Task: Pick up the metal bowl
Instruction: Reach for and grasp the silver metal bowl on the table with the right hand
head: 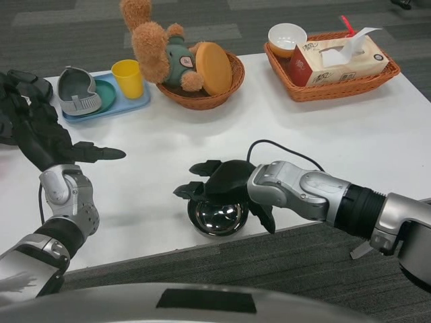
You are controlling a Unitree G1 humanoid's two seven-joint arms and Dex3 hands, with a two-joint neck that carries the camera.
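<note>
Head view shows the right hand [225, 180] low over the metal bowl [217, 217], which sits on the white table [337, 128] near the front edge. Fingers curl over the bowl's back rim and one hangs down its right side, but I can't tell if they grip it or just touch, bc the hand hides the rim. The left hand [37, 134] is up at the left side, w/ fingers spread apart and nothing in it. At the back left is a blue tray [131, 104] w/ a grey scoop-like thing [77, 91], a green dish [108, 91] and a yellow cup [128, 77] on it. Next to it a round basket [202, 99] holds a brown teddy bear [158, 47] and an orange disc [213, 67]. At the back right a long basket [337, 84] holds a tissue box [337, 57] and a small white bowl [286, 37]. A red thing pokes up behind the tissue box; too small to tell what it is. A black cable [283, 147] loops by the right wrist.
</note>
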